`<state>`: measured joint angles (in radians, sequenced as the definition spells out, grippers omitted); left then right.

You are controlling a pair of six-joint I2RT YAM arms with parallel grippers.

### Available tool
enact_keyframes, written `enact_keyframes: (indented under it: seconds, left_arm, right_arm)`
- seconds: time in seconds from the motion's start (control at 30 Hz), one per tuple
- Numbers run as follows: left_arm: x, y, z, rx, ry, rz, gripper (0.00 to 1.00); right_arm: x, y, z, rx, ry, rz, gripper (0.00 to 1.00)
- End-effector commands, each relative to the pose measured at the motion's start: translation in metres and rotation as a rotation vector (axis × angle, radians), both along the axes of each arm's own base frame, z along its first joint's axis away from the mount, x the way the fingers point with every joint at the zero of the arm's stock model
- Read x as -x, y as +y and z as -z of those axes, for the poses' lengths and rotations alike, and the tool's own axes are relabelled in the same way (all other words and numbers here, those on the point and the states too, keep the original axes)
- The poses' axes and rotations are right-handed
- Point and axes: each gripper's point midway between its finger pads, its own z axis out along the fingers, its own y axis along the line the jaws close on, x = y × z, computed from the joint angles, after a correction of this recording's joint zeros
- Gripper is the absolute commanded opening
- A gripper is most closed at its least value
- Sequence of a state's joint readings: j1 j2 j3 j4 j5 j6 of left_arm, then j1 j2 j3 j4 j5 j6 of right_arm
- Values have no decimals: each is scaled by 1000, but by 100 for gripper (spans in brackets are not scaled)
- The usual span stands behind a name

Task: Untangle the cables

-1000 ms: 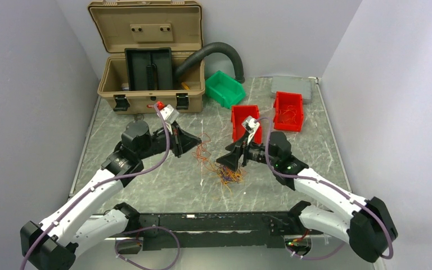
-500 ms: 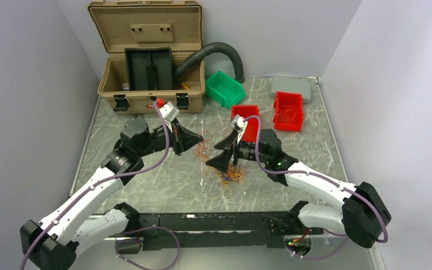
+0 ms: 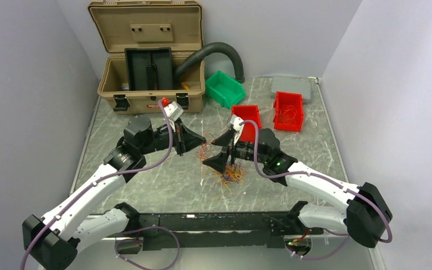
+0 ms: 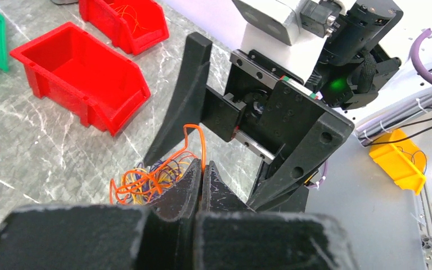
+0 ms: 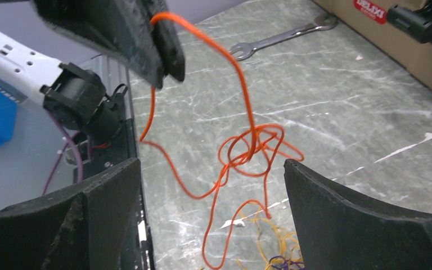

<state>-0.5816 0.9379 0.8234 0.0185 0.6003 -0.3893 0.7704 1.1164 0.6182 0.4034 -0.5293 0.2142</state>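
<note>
The cables [image 3: 228, 173] are a loose tangle of thin orange, yellow and dark purple wires on the marble table, also in the left wrist view [image 4: 146, 181]. My left gripper [image 3: 202, 139] is shut on one orange wire [image 4: 194, 140] and holds it raised above the pile [image 4: 202, 169]. The wire hangs down in a knotted loop [image 5: 253, 140]. My right gripper [image 3: 218, 151] is open wide and empty [image 5: 212, 163]. Its fingers [image 5: 95, 214] stand either side of the hanging loop, not touching it. Yellow and purple strands [image 5: 281, 256] lie below.
An open tan case [image 3: 146, 67] and black corrugated hose [image 3: 216, 52] stand at the back. A green bin [image 3: 225, 88], two red bins [image 3: 247, 114] [image 3: 288, 111] and a grey lid [image 3: 292, 87] lie behind right. A wrench [image 5: 281, 38] lies by the case.
My right gripper has moved left toward the left gripper and now straddles the hanging orange wire. My left gripper has shifted slightly right, still holding the wire.
</note>
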Motion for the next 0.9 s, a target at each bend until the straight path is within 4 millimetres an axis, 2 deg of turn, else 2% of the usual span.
enact_keyframes:
  seconds: [0.0,0.17,0.3,0.63,0.87]
  left_arm:
    - [12,-9,-31,40,-72,76,0]
    - [20,-15,-33,24,-84,111,0]
    - [28,-17,-35,12,-91,134,0]
    - [38,-10,-53,31,-131,136,1]
    - [32,-5,-56,36,-134,76,4]
  right_arm:
    - [-17,7,-24,1,-119,47,100]
    - [-27,12,-24,28,-137,78,100]
    - [-39,7,-25,20,-155,158,100]
    - [-43,-5,-32,-22,-208,225,100]
    - [-39,-18,-27,-5,-218,258,100]
